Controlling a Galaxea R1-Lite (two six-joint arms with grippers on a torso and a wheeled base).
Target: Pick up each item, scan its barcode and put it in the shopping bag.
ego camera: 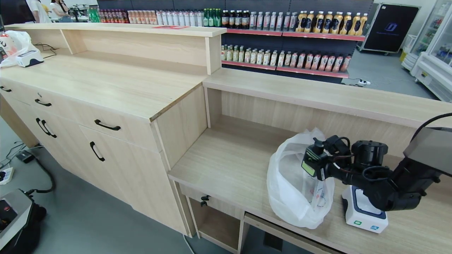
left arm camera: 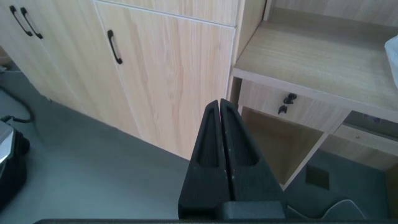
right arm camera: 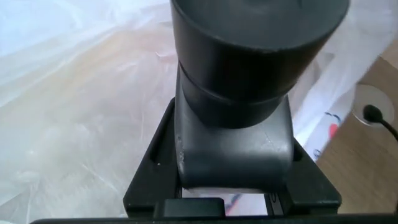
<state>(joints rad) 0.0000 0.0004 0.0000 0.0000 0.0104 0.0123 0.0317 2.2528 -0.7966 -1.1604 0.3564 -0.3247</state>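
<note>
The right gripper is clenched around a dark item of round shape with a green label on its side, and it holds this item at the open mouth of the shopping bag. In the right wrist view the dark item sits between the two fingers of the right gripper, and the thin white plastic of the shopping bag spreads under and around it. The bag stands on the low wooden surface, directly below this gripper. A white and blue scanner stands on the same surface just beside the bag, under the arm behind the gripper. The left gripper is pressed fully together with nothing between its fingers; it hangs away from the surface, above the grey floor, with a wooden cabinet door with a black handle in front of it
</note>
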